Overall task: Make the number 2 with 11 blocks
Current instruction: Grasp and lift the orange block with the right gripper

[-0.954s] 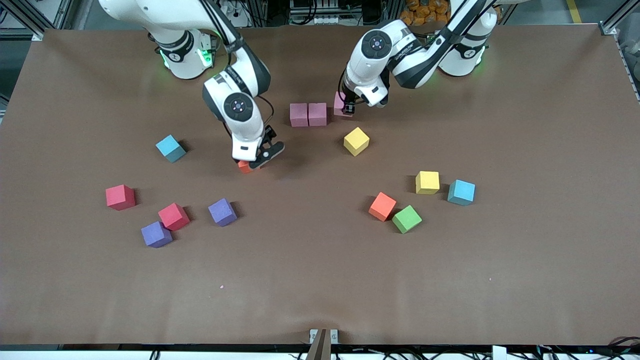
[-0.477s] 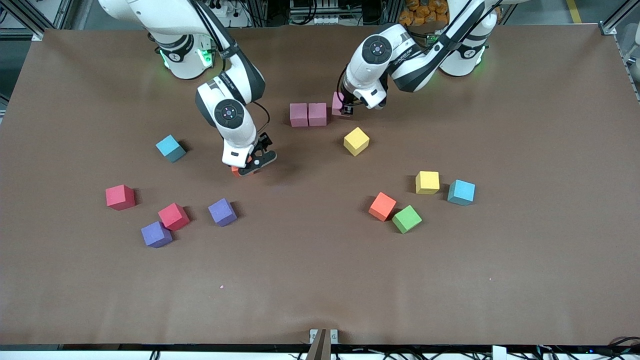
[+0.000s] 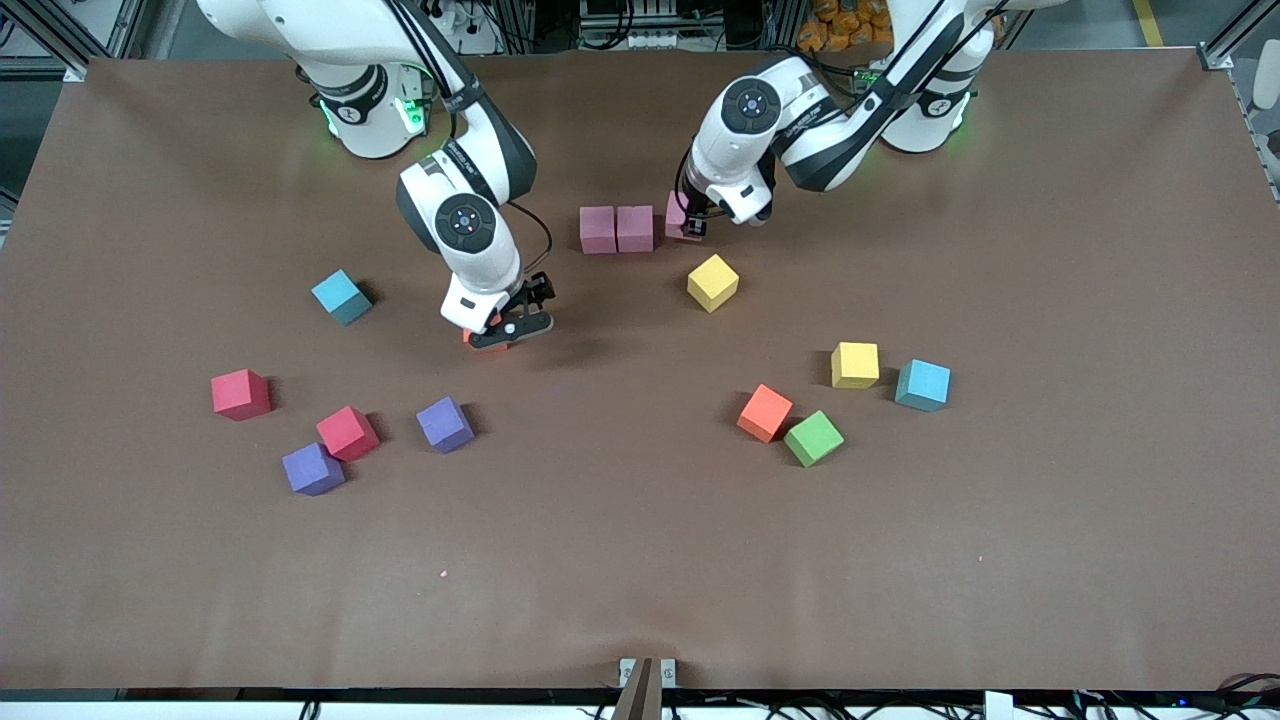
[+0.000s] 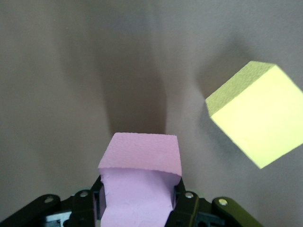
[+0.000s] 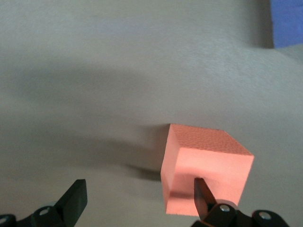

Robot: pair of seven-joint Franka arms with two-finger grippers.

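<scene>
Nearest my camera I see a purple block (image 3: 313, 469) touching a red block (image 3: 347, 432), with another purple block (image 3: 444, 424) beside them and a second red block (image 3: 240, 393) toward the right arm's end of the table (image 3: 640, 560). Toward the left arm's end lie a green block (image 3: 813, 438) against an orange block (image 3: 765, 412), then a yellow block (image 3: 855, 364) and a blue cube (image 3: 922, 385). Farther on, my right gripper (image 3: 500, 330) is low over another orange block (image 5: 204, 168); its fingers (image 5: 73, 201) are spread wide, not touching the block, nothing gripped. Another blue cube (image 3: 341, 296) sits toward the right arm's end. A second yellow block (image 3: 712, 282) lies tilted near the pink row. Farthest, two pink blocks (image 3: 616, 229) touch side by side, the only piece of the number 2 so far. My left gripper (image 3: 691, 226) is clamped on a third pink block (image 4: 139, 182) just beside that pair.
</scene>
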